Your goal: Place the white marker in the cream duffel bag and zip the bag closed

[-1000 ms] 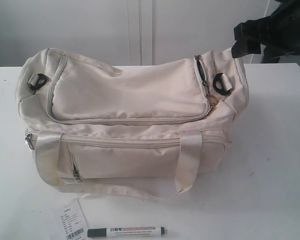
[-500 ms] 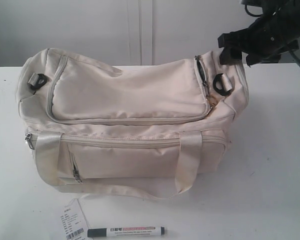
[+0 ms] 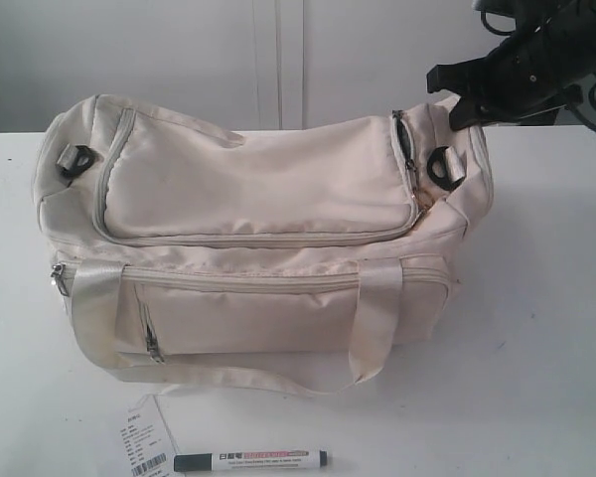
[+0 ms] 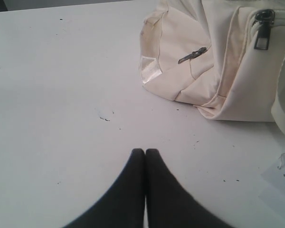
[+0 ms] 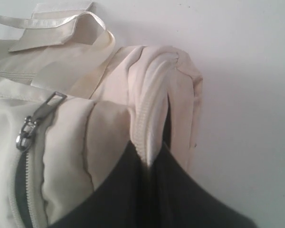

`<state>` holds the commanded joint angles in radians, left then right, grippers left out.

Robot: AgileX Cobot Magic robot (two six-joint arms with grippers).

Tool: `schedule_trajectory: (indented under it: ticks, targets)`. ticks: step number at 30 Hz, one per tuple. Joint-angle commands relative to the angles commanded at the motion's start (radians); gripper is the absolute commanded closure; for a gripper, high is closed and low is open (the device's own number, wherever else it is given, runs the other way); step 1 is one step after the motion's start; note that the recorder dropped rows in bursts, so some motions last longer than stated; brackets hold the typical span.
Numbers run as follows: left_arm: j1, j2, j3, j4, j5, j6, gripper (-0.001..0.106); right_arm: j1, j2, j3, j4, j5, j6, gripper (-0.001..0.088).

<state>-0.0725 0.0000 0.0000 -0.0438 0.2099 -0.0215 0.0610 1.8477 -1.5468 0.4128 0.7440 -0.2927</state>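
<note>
Right wrist view is showing the right gripper (image 5: pixel 149 159) pinching the cream duffel bag's (image 5: pixel 109 118) far-right zipper edge; the left gripper (image 4: pixel 145 152), clenched empty, is facing open table (image 4: pixel 61 95).

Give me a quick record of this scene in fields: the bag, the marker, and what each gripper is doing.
cream duffel bag: on the table, top zipper gaping near one end
white marker: on the table in front of the bag, beside a paper tag, not held
right gripper: shut on a fabric fold at the bag's end
left gripper: shut, empty, above the table near the bag
stage: marker not yet in bag
</note>
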Motion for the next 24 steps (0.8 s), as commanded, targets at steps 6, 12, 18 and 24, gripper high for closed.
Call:
schedule_trajectory:
  ticks: [6,12,18,24]
  targets:
    - [0.000,0.000,0.000,0.000,0.000,0.000,0.105,0.000,0.000,0.000,0.000,-0.008,0.000,0.0868]
    - [0.000,0.000,0.000,0.000,-0.022,-0.003,0.105,0.000,0.000,0.000,0.000,-0.009,0.000,0.0868]
    - [0.000,0.000,0.000,-0.181,-0.095,-0.009,0.105,0.000,0.000,0.000,0.000,-0.009,0.000,0.0868]
    - [0.000,0.000,0.000,-0.358,-0.232,-0.065,0.105,0.000,0.000,0.000,0.000,-0.011,0.000,0.0868]
